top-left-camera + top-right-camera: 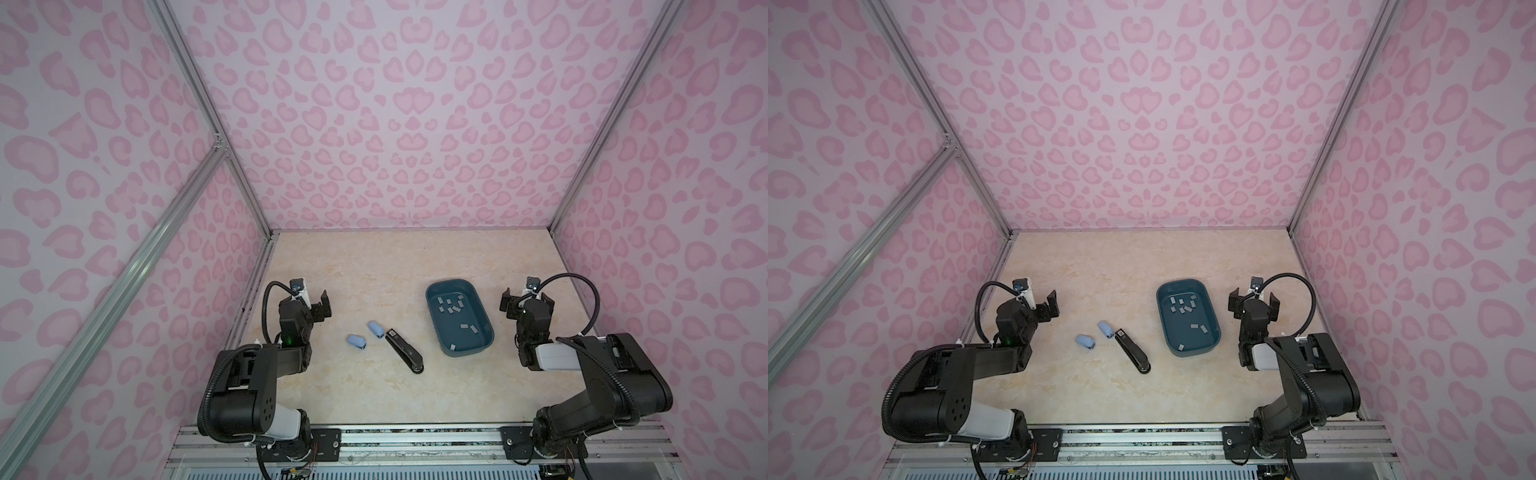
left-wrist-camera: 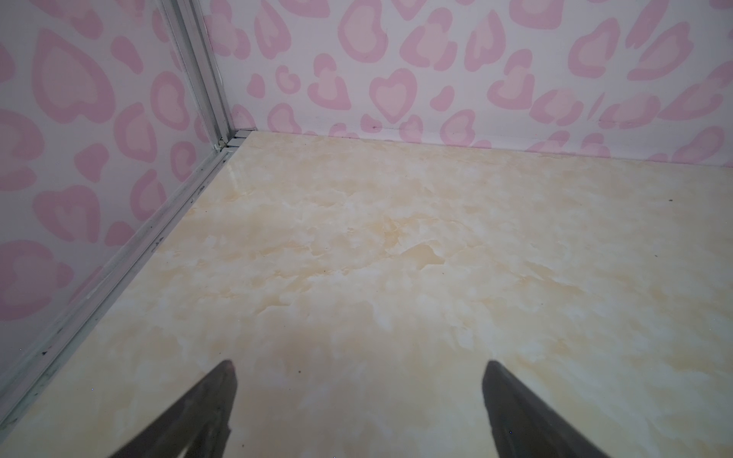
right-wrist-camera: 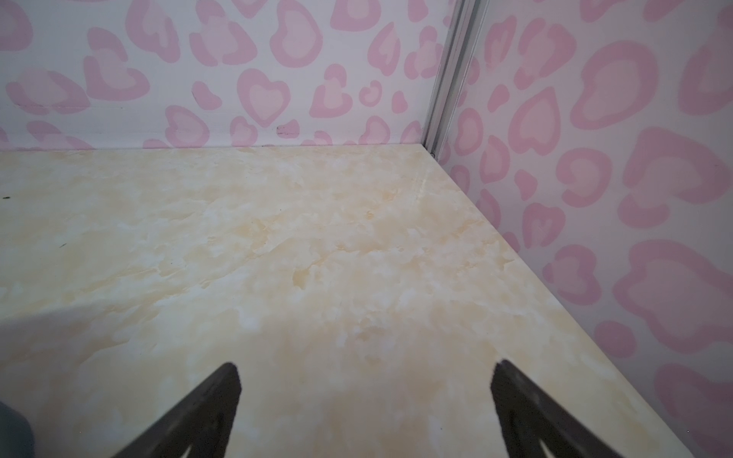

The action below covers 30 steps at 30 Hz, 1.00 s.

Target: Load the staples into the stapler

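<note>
Staples (image 1: pixel 452 308), small grey strips scattered at mixed angles, lie loose on the floor of a dark teal tub (image 1: pixel 432 291); nothing else is in it. The tub sits just inward of the right pincer (image 1: pixel 527 305), so I judge that arm the nearer one for a pick. That pincer is spread wide and empty. The left pincer (image 1: pixel 314 306) also gapes, over bare tabletop (image 2: pixel 396 238). Inward of it lie two small light-blue staplers (image 1: pixel 356 341) and a black stapler (image 1: pixel 404 349), whose long axis slants away from the left pincer toward the robot's base.
</note>
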{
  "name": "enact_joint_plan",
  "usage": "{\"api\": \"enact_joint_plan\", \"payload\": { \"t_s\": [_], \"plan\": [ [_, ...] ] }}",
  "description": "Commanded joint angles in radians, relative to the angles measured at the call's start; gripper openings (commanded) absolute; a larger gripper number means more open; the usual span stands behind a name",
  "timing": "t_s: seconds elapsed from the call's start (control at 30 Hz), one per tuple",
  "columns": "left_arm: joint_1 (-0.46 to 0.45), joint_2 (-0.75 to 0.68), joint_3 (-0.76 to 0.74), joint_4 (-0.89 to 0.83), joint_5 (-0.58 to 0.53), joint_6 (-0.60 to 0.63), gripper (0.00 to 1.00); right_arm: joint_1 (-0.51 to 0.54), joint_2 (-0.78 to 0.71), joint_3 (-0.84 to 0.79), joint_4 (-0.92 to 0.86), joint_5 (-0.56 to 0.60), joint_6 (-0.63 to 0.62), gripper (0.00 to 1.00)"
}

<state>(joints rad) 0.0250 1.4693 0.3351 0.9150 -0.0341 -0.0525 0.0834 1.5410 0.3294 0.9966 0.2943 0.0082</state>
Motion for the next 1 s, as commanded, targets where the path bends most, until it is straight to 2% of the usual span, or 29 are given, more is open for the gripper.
{"api": "enact_joint_plan", "payload": {
  "t_s": [0.0, 0.2, 0.23, 0.27, 0.33, 0.4, 0.47, 0.5, 0.57, 0.6, 0.63, 0.7, 0.73, 0.77, 0.83, 0.87, 0.9, 0.97],
  "plan": [
    [-0.002, 0.0, -0.001, 0.047, -0.006, 0.01, 0.97, 0.0, 0.0, 0.001, -0.003, 0.005, 0.007, 0.99],
    [-0.003, -0.002, -0.005, 0.054, -0.012, 0.01, 0.97, 0.0, -0.001, 0.0, -0.002, 0.003, 0.007, 1.0],
    [-0.006, -0.024, 0.007, 0.016, -0.041, -0.001, 0.97, 0.001, -0.005, -0.005, 0.005, 0.009, 0.003, 1.0],
    [-0.015, -0.071, 0.036, -0.072, -0.078, -0.005, 0.97, 0.009, -0.01, -0.011, 0.025, 0.037, 0.006, 0.99],
    [-0.025, -0.176, 0.138, -0.37, -0.135, -0.075, 0.97, 0.04, -0.056, -0.033, 0.057, 0.132, -0.015, 1.0],
    [-0.025, -0.233, 0.164, -0.433, -0.071, -0.09, 0.97, 0.103, -0.14, -0.011, -0.049, 0.228, -0.054, 1.0],
    [-0.027, -0.29, 0.142, -0.418, -0.061, -0.12, 0.97, 0.165, -0.239, 0.049, -0.221, 0.258, -0.076, 1.0],
    [-0.026, -0.316, 0.142, -0.435, -0.064, -0.151, 0.97, 0.184, -0.281, 0.084, -0.314, 0.254, -0.046, 1.0],
    [-0.026, -0.369, 0.183, -0.549, -0.048, -0.257, 0.97, 0.199, -0.367, 0.193, -0.567, 0.142, 0.102, 1.0],
    [-0.027, -0.383, 0.218, -0.605, 0.007, -0.256, 0.97, 0.197, -0.401, 0.262, -0.732, 0.042, 0.188, 1.0],
    [-0.028, -0.393, 0.236, -0.618, 0.08, -0.242, 0.97, 0.199, -0.421, 0.318, -0.836, -0.098, 0.211, 1.0],
    [-0.028, -0.409, 0.253, -0.628, 0.179, -0.252, 0.97, 0.202, -0.461, 0.287, -0.791, -0.276, 0.256, 1.0],
    [-0.028, -0.424, 0.255, -0.626, 0.224, -0.256, 0.97, 0.199, -0.496, 0.252, -0.766, -0.311, 0.339, 1.0],
    [-0.027, -0.437, 0.253, -0.622, 0.249, -0.258, 0.97, 0.197, -0.526, 0.216, -0.743, -0.343, 0.406, 1.0],
    [-0.028, -0.477, 0.239, -0.61, 0.274, -0.266, 0.97, 0.198, -0.592, 0.115, -0.599, -0.494, 0.456, 1.0],
    [-0.028, -0.495, 0.236, -0.612, 0.25, -0.287, 0.97, 0.208, -0.614, 0.076, -0.531, -0.538, 0.456, 0.99],
    [-0.027, -0.517, 0.234, -0.623, 0.213, -0.308, 0.97, 0.242, -0.642, 0.047, -0.505, -0.522, 0.459, 1.0],
    [-0.026, -0.564, 0.217, -0.621, 0.196, -0.308, 0.97, 0.364, -0.687, 0.023, -0.536, -0.371, 0.432, 0.99]
  ]
}}
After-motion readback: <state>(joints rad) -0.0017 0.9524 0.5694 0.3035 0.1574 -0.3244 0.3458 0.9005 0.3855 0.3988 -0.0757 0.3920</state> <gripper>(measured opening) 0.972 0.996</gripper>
